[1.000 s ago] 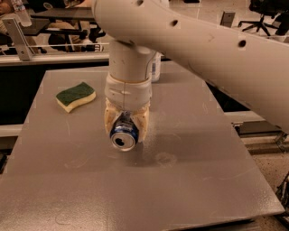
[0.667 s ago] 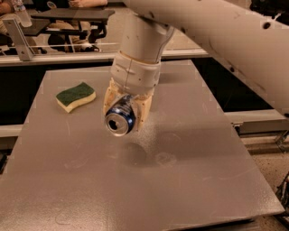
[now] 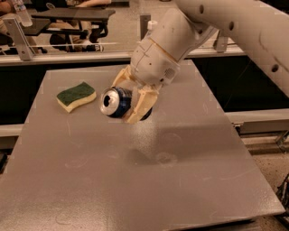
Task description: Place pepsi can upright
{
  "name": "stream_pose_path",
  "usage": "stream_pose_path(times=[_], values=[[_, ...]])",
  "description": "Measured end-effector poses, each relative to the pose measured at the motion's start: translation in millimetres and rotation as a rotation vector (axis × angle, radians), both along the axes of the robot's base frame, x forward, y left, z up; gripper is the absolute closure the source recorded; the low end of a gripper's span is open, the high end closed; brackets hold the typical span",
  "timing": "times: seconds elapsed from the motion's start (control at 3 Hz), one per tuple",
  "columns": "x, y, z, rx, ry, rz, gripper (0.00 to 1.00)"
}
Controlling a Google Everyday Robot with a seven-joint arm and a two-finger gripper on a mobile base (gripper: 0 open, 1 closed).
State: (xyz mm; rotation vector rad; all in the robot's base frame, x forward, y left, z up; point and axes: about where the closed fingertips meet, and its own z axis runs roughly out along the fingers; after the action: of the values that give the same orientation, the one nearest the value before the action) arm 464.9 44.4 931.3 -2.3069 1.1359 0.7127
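The pepsi can (image 3: 115,102), dark blue with a silver end, is held on its side in the air above the grey table (image 3: 90,180). Its silver end faces left and toward the camera. My gripper (image 3: 130,100) is shut on the can, with one cream finger (image 3: 140,106) in front of it and the other behind. The white arm reaches in from the upper right and is tilted. The can's shadow lies on the table below it.
A green and yellow sponge (image 3: 76,95) lies on the table to the left of the can. A rail and a clear bottle (image 3: 21,12) stand beyond the table's far edge. The table's right edge drops to the floor.
My gripper has lifted the can off the table and tilted, swinging the can's silver end to the left. The arm now leans in from the upper right.
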Motion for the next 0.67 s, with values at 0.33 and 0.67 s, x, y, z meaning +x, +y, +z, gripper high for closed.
stream_pose_path(times=[0.33, 0.67], values=[[7.4, -2.9, -1.2, 0.111, 0.166, -0.192, 1.00], [14.5, -5.2, -8.2, 0.247, 0.291, -0.317, 1.00]])
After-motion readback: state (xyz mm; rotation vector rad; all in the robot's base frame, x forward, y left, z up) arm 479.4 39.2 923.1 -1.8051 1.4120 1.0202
